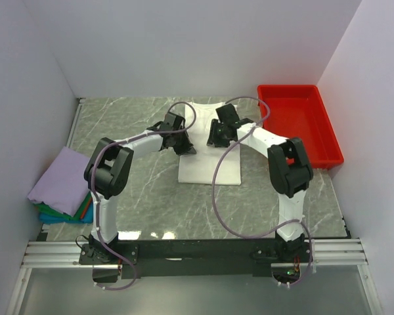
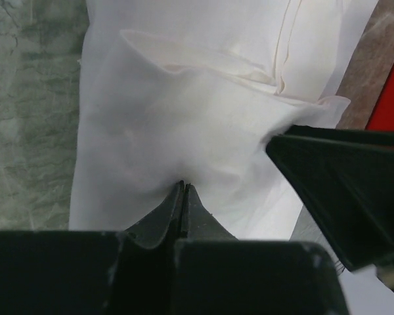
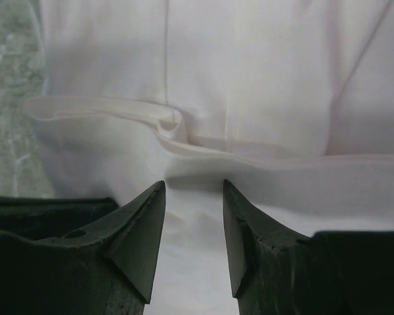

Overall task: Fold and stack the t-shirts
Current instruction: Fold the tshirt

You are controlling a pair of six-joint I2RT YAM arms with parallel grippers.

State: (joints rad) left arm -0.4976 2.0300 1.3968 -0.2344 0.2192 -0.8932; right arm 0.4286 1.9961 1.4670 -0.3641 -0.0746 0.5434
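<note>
A white t-shirt (image 1: 209, 167) lies folded into a long strip on the marble table, with no print showing. My left gripper (image 1: 187, 149) is over its left part. In the left wrist view that left gripper (image 2: 183, 184) is shut, and the white cloth (image 2: 184, 118) puckers toward its tips. My right gripper (image 1: 213, 140) hovers just to its right. The right wrist view shows this right gripper (image 3: 194, 187) open just above the white cloth (image 3: 249, 79), near a raised fold (image 3: 184, 141). Folded lavender (image 1: 62, 178), green (image 1: 49, 211) and blue (image 1: 79, 216) t-shirts are stacked at the left edge.
A red plastic tray (image 1: 299, 125) stands at the back right; its edge also shows as a red tray (image 2: 391, 98) in the left wrist view. White walls close in the back and both sides. Purple cables loop from both arms over the table.
</note>
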